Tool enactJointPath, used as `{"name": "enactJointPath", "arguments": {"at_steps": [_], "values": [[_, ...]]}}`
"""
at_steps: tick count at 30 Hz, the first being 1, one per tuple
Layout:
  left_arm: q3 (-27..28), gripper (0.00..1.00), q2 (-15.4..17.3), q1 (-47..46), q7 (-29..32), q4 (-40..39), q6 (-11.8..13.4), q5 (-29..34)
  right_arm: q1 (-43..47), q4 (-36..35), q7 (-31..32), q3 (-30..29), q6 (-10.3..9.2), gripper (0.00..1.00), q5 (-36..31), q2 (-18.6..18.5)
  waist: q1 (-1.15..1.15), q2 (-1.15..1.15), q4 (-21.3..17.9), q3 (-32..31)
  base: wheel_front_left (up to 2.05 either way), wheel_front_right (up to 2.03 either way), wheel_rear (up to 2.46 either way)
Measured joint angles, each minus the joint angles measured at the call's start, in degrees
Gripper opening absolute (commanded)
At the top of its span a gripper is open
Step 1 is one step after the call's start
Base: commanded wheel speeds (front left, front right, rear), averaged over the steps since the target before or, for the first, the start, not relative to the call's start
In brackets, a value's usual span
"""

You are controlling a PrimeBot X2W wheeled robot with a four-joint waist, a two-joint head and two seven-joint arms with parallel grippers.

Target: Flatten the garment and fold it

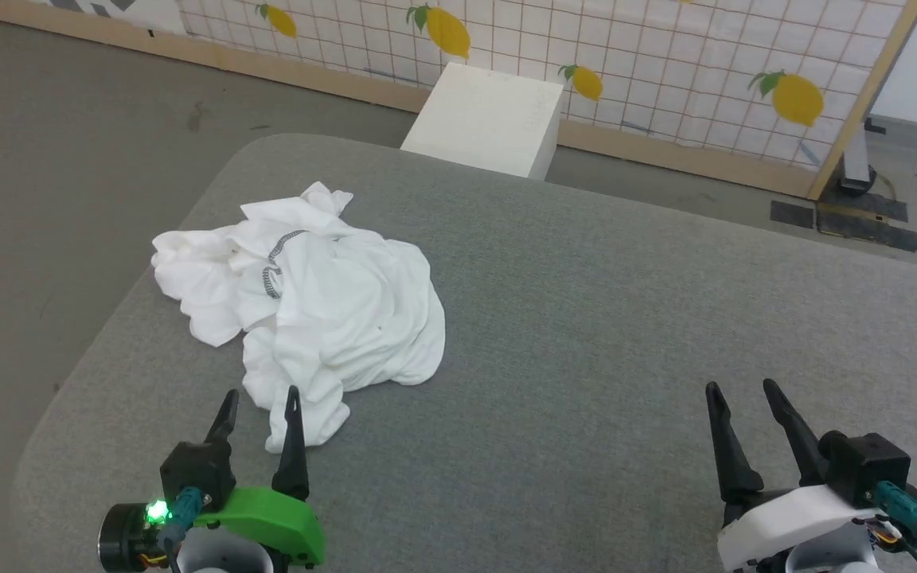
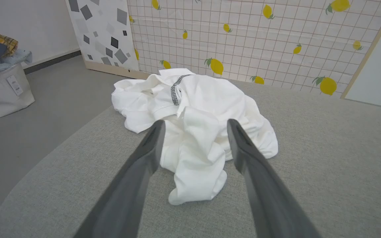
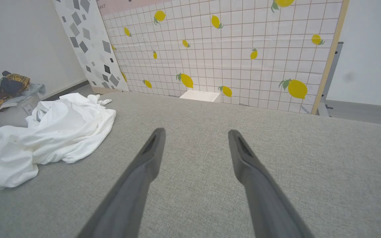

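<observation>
Work surface: grey woven cushion top (image 1: 586,318) with rounded corners, bare cloth over most of it. Shirt (image 1: 307,310) lies crumpled in a heap toward 10 o'clock on the top, near its left edge, with a run of grey zigzag stitching showing on the upper folds. Left gripper (image 1: 262,392) at 7 o'clock, jaws spread and holding nothing; the near tail of the shirt sits just ahead of and between its fingers (image 2: 144,155), contact not discernible. Right gripper (image 1: 741,386) at 5 o'clock, jaws likewise spread and unloaded, over bare cloth well apart from the shirt. Room: grey floor (image 1: 68,119) around the top; white box (image 1: 490,119) at 12 o'clock just past the far edge; behind it a wood-framed screen (image 1: 665,64) with grid lines and lemons. Beside it a panel (image 2: 101,33) with grey squares. Pale bag (image 2: 2,96) heaped with clothes stands on the floor at 9 o'clock.
</observation>
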Motion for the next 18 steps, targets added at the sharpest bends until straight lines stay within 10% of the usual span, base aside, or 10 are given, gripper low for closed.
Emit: {"name": "enactJointPath", "arguments": {"at_steps": [18], "values": [[-0.46,1.00,0.00,0.07,-2.32,1.47,0.38,-0.48,0.00,2.00,-2.35,0.35,0.00,1.00,0.59,0.02,0.00,0.00,4.12,-0.07,0.00,0.00,0.00]]}}
